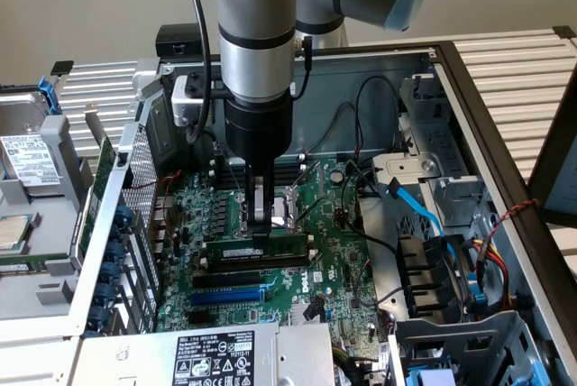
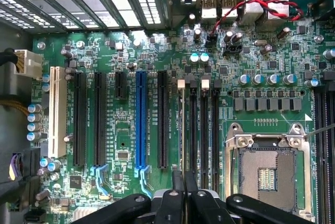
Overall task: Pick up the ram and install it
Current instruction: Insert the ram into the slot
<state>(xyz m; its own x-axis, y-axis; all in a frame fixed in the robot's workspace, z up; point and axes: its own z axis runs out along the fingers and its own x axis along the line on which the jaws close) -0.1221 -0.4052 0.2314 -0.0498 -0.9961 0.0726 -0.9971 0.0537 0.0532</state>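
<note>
The gripper (image 1: 260,226), clenched on the ram (image 1: 281,243) at 6 o'clock from the socket (image 1: 290,198), should press it down level, both ends seating together.

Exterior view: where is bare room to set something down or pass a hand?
Free: the slatted tabletop at the exterior view's right, beyond the case wall, and the flat labelled top of the power supply. The grey case floor between motherboard and drive bays is partly open, crossed by cables. Crowded: around the gripper on the ram.
</note>
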